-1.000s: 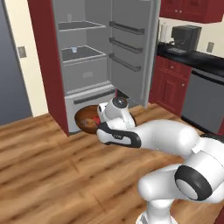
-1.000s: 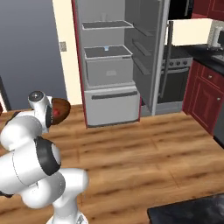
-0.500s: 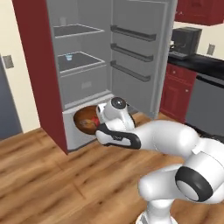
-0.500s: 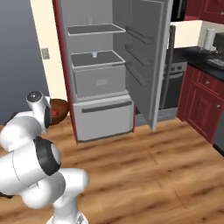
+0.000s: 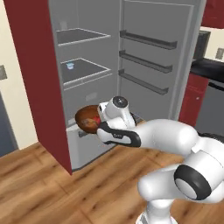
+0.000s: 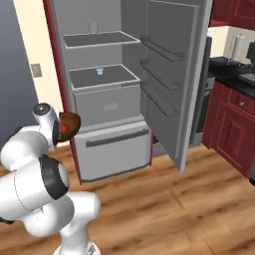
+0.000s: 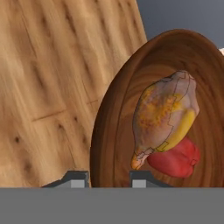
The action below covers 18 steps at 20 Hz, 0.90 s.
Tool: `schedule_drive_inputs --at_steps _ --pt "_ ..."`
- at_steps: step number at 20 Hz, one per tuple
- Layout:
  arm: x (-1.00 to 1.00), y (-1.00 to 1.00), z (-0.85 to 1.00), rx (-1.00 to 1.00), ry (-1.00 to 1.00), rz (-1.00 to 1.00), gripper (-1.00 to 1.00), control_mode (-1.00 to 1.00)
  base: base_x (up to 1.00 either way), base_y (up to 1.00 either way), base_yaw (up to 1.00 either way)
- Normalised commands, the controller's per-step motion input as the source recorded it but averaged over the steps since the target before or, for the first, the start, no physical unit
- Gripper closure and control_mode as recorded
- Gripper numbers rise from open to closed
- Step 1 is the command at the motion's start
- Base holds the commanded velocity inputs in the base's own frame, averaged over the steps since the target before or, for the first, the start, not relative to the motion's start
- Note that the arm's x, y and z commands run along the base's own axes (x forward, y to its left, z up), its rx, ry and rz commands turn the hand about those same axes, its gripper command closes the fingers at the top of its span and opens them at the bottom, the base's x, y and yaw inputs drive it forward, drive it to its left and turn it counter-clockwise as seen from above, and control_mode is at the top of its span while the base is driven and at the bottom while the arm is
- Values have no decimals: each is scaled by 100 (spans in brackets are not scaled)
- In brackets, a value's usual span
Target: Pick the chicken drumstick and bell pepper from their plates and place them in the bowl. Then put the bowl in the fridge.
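Note:
My gripper [image 7: 108,178] is shut on the near rim of the dark reddish-brown bowl [image 7: 127,109], one fingertip on each side of the wall. Inside the bowl lie the golden-brown chicken drumstick [image 7: 164,116] and, beside it, the red bell pepper [image 7: 175,159]. In the left base view the bowl [image 5: 86,118] hangs in front of the open grey fridge [image 5: 87,57], just above its bottom drawer, with my gripper [image 5: 98,124] on its right side. From the right base the bowl [image 6: 70,124] is at the fridge's [image 6: 104,94] left edge. The plates are out of view.
The fridge door [image 5: 153,61] stands open to the right with several racks. A small cup [image 6: 99,71] sits on a middle shelf above the closed bottom drawer [image 6: 117,149]. Dark red cabinets [image 6: 234,114] with a black counter line the right. Wooden floor lies below.
The whole scene has shifted and grown: the base has driven closer to the fridge. The bowl stays in my shut gripper, now level with the fridge's lower part.

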Motion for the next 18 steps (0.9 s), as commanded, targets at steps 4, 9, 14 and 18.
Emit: schedule_drive_inputs --at_steps 4,9,14,18 --pt "0 0 0 0 0 0 100 100 86 -29 1" --pt "0 0 0 0 0 0 100 100 80 -32 5" --pt "0 0 0 0 0 0 100 100 87 -13 19" --pt "0 0 0 0 0 0 100 100 85 -14 21"
